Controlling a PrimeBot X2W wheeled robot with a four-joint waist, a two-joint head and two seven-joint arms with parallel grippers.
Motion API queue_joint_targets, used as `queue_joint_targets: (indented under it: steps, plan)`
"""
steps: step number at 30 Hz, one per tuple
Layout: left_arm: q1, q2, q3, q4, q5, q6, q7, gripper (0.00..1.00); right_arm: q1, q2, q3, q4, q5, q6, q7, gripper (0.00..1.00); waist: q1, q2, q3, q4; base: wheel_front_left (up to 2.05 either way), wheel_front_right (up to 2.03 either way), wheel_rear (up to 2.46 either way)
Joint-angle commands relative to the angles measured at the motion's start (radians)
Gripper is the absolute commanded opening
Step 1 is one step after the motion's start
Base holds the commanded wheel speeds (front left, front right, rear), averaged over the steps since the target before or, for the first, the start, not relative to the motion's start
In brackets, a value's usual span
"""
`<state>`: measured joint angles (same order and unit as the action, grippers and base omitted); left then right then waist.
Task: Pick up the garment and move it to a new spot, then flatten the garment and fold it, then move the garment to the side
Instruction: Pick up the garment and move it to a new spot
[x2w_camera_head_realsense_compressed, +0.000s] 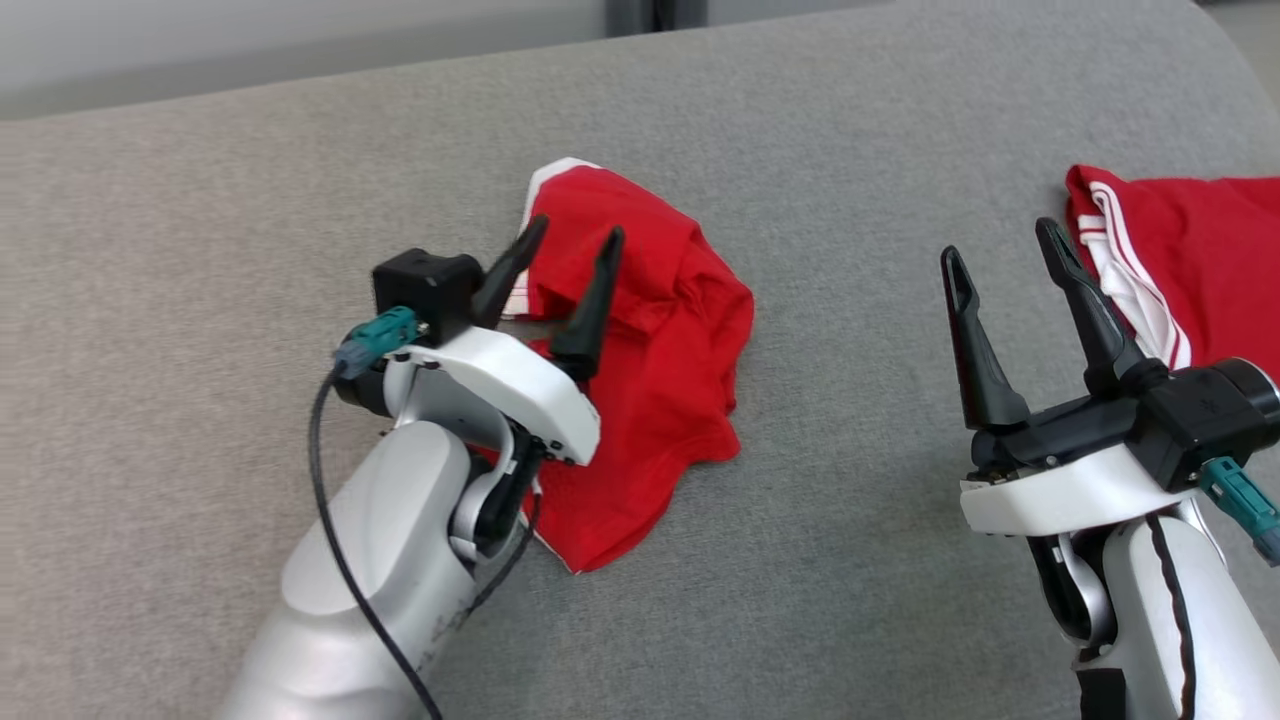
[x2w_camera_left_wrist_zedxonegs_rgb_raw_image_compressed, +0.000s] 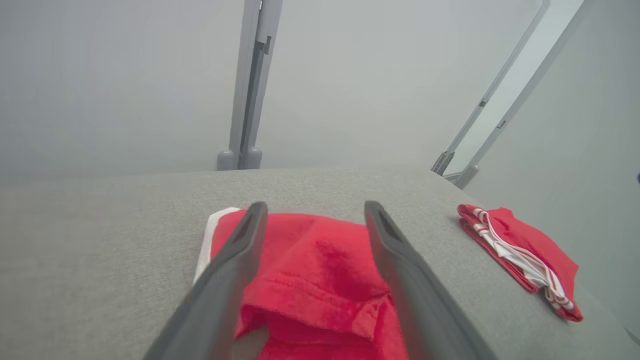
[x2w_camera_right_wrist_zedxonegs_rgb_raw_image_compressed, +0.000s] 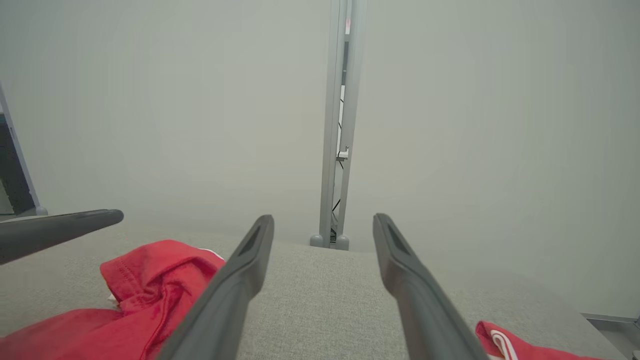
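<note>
The garment (x2w_camera_head_realsense_compressed: 660, 330) lies directly under the left gripper (x2w_camera_head_realsense_compressed: 578, 230), whose fingers stand spread wide over its upper folds with nothing pinched between them. It is a crumpled red heap of soft knit with white trim, on a grey woven surface (x2w_camera_head_realsense_compressed: 200, 250). The right gripper (x2w_camera_head_realsense_compressed: 998, 240), well apart from it, is also wide and empty, beside a folded red piece (x2w_camera_head_realsense_compressed: 1190, 250) with white stripes.

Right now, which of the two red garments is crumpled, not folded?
The rumpled garment at the left claw; the striped garment by the right claw lies neatly folded.
</note>
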<state>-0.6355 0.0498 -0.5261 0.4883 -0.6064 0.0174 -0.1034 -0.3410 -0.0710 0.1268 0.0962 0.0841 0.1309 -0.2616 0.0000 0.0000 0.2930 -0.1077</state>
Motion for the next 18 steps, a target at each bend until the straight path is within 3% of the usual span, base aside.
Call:
queue_joint_targets:
  steps: [1,12,18]
  plan:
    - [-0.005,0.016,0.019,0.001,-0.008,-0.001,-0.018,1.0,0.009,-0.012,-0.003,0.003,-0.008,0.0,-0.006,1.0,0.0,0.0,-0.032,0.035,0.0,0.0,0.0]
    - [0.137,0.198,0.146,-0.049,0.026,0.059,-0.146,1.0,0.067,-0.046,0.031,0.035,0.003,0.0,-0.006,1.0,0.0,0.0,-0.127,0.16,0.0,0.0,0.0]
    - [0.302,0.233,0.223,-0.117,0.039,0.063,-0.161,1.0,0.108,-0.05,0.048,0.057,0.02,0.0,-0.006,1.0,0.0,0.0,-0.159,0.185,0.0,0.0,0.0]
